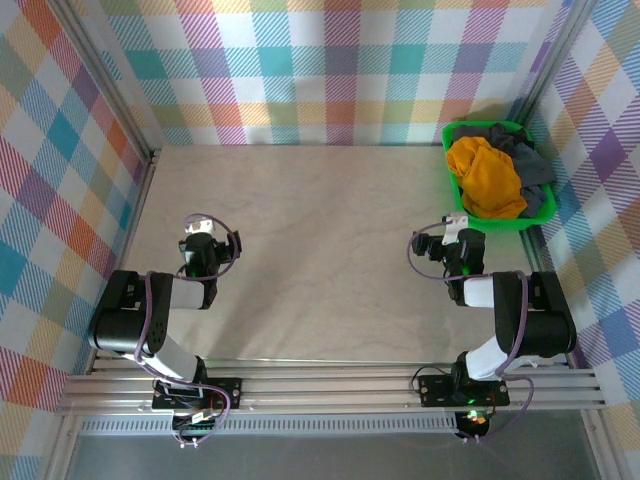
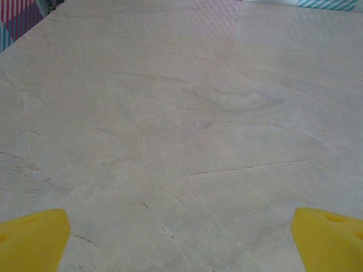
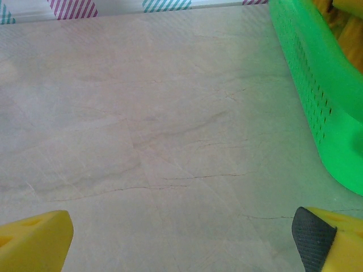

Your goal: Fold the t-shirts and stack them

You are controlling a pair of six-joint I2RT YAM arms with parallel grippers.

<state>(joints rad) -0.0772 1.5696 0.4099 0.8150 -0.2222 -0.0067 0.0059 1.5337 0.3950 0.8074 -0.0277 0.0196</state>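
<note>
A mustard-orange t-shirt (image 1: 485, 178) lies bunched in the green basket (image 1: 456, 131) at the back right, with dark grey t-shirts (image 1: 527, 165) crumpled beside and under it. A strip of orange cloth (image 3: 347, 22) shows over the basket wall (image 3: 317, 73) in the right wrist view. My right gripper (image 1: 457, 238) hovers over the table just in front of the basket, open, its yellow fingers (image 3: 34, 241) wide apart over bare table. My left gripper (image 1: 203, 233) sits at the left, open, yellow fingers (image 2: 31, 241) spread with nothing between them.
The pale marbled table (image 1: 320, 250) stretches between and beyond the arms. Checked cloth walls (image 1: 330, 70) close in the back and both sides. Aluminium rails (image 1: 330, 385) run along the near edge by the arm bases.
</note>
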